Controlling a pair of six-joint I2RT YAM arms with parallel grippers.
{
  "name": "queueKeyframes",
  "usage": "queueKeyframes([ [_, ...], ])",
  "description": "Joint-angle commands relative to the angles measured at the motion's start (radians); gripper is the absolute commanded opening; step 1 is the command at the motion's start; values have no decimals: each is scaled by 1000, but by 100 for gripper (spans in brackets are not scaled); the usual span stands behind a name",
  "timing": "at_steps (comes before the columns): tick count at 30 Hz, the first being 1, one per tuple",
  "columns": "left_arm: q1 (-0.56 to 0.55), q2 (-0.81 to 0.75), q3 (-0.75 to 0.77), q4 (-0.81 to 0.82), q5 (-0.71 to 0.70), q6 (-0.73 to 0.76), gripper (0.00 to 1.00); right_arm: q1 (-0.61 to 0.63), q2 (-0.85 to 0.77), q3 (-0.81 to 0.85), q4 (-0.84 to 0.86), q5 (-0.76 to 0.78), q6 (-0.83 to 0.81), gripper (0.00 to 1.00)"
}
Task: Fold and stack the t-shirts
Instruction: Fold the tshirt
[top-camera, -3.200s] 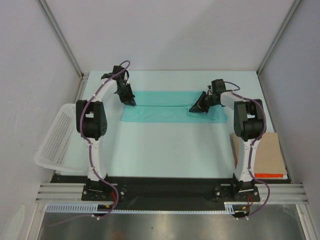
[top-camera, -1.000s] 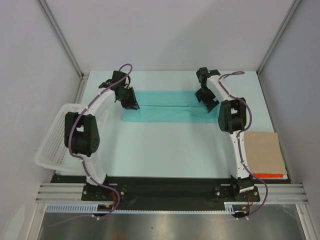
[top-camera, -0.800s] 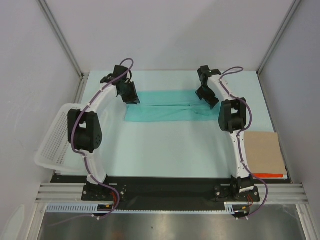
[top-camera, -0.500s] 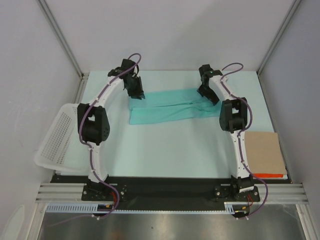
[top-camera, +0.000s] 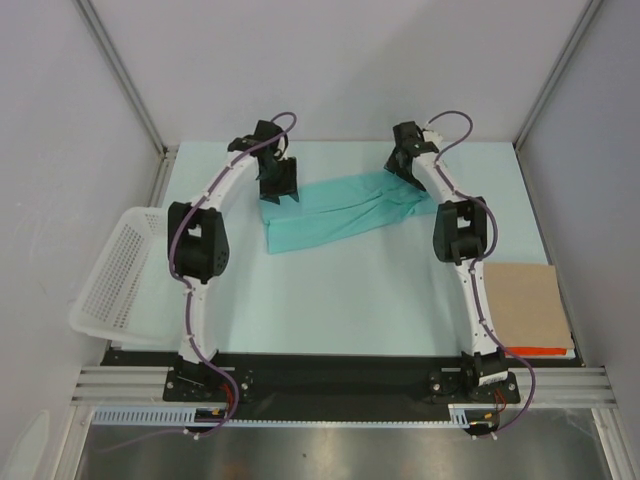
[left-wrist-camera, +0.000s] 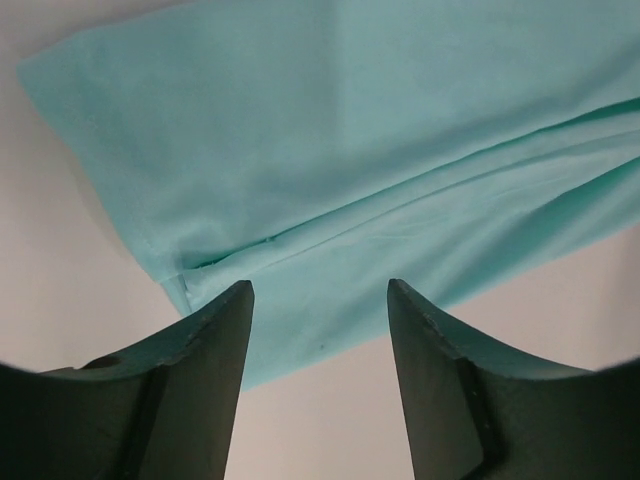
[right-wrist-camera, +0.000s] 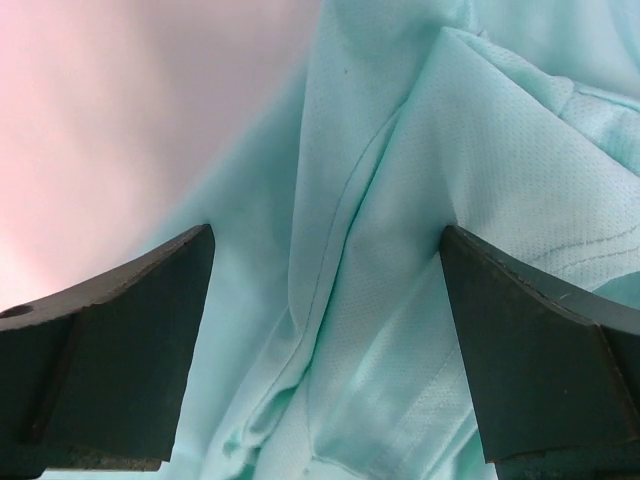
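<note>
One teal t-shirt (top-camera: 340, 212) lies folded into a long band on the pale table, slanting from near left to far right. My left gripper (top-camera: 279, 192) hovers over the band's left end. In the left wrist view it (left-wrist-camera: 318, 300) is open, with the folded cloth (left-wrist-camera: 330, 150) and its seam just beyond the fingertips and nothing between them. My right gripper (top-camera: 404, 167) is over the band's right end. In the right wrist view it (right-wrist-camera: 325, 240) stands wide open above rumpled, layered cloth (right-wrist-camera: 400, 250), gripping nothing.
A white mesh basket (top-camera: 112, 275) hangs off the table's left edge. A brown cardboard sheet (top-camera: 525, 305) lies at the near right with an orange strip (top-camera: 540, 350) under its front edge. Grey enclosure walls stand close behind both grippers.
My left gripper has slid right and back, then opened. The band, once straight, now slants. The right gripper moved back and opened.
</note>
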Motion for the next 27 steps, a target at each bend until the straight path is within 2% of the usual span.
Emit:
queueKeyframes([
  [1, -29, -67, -46, -1, -49, 71, 63, 60, 94, 45, 206, -85, -80, 100],
  [3, -38, -74, -65, 5, -76, 103, 69, 78, 99, 71, 249, -78, -142, 100],
  [6, -55, -51, -37, -33, -110, 160, 73, 94, 79, 105, 215, -35, -168, 100],
  [7, -64, -28, -7, -44, -160, 169, 73, 92, 64, 88, 183, -27, -162, 100],
  [12, -68, 14, 26, -73, -225, 174, 77, 71, -103, -42, 149, -6, -169, 100],
  [20, -66, 87, -16, -56, -245, 151, 79, 63, -292, -36, -39, 20, -265, 100],
  [23, -62, 123, 4, -55, -231, 153, 80, 59, -404, -102, -121, -4, -255, 100],
  [27, -45, 191, 33, -62, -220, 157, 82, 52, -614, -329, -135, -85, -206, 100],
])
